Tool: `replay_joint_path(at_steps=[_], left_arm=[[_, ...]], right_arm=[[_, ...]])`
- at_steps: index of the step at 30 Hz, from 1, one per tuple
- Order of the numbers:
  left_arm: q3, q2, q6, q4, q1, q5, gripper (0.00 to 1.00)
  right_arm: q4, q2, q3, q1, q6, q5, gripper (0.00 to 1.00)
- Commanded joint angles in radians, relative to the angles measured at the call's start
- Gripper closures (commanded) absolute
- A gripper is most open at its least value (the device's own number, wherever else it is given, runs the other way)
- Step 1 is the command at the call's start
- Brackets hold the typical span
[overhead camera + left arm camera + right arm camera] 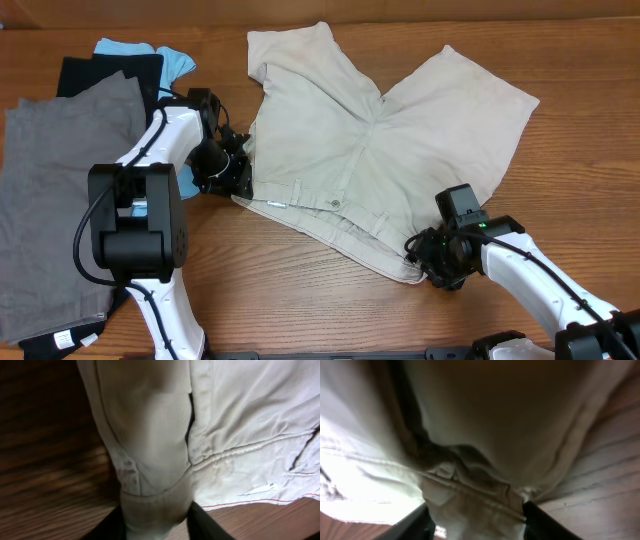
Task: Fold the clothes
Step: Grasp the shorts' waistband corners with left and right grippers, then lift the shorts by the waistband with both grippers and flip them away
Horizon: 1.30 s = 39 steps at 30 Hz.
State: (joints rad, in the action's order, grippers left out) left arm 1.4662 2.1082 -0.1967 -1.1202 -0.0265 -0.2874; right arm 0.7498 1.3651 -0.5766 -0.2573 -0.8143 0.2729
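Bunched waistband sits between both pincers: the left gripper (157, 521) and right gripper (476, 516) are each closing on one end of the beige shorts (370, 150). An uneven lift could slip a thin bite. The grey shorts (60, 190) crowd the beige shorts' left. The table (300, 300) offers little room beyond their hems.

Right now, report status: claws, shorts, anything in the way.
Left claw closing on beige shorts, waistband corner. Right claw closing on opposite corner. Shorts spread out, unfolded. Grey garment apart, leftward.
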Motion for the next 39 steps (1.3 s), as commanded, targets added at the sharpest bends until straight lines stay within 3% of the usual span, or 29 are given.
replay_joint_path(at_steps=[1,4,6,7,12,17,26,33,39], left_arm=[[-0.007,-0.003,0.019,0.004,-0.008,-0.001,0.71],[-0.007,-0.003,0.041,0.007,-0.008,-0.001,0.93],[-0.006,-0.003,0.058,0.011,-0.008,-0.002,0.96],[-0.005,-0.003,0.064,0.011,-0.008,-0.002,0.96],[0.087,-0.006,0.07,-0.061,-0.006,-0.029,0.96],[0.368,-0.028,0.054,-0.237,-0.005,-0.04,0.96],[0.973,-0.064,0.058,-0.438,-0.005,-0.046,0.96],[1.41,-0.065,0.12,-0.523,-0.005,-0.045,0.96],[1.673,-0.113,0.154,-0.569,-0.005,0.011,0.96]], right_arm=[[-0.026,-0.009,0.047,-0.005,-0.031,0.018,0.57],[-0.028,-0.009,0.053,-0.005,-0.032,0.017,0.78],[-0.035,-0.009,0.053,-0.005,-0.032,0.017,0.94],[-0.036,-0.009,0.053,-0.005,-0.032,0.017,0.96],[-0.02,-0.019,0.017,0.031,-0.012,0.008,0.96],[0.16,-0.095,-0.167,0.138,0.166,-0.002,0.96],[0.55,-0.145,-0.825,0.406,0.45,-0.025,0.96],[0.705,-0.145,-1.32,0.554,0.509,-0.025,0.96],[0.806,-0.145,-1.628,0.585,0.533,-0.029,0.96]])
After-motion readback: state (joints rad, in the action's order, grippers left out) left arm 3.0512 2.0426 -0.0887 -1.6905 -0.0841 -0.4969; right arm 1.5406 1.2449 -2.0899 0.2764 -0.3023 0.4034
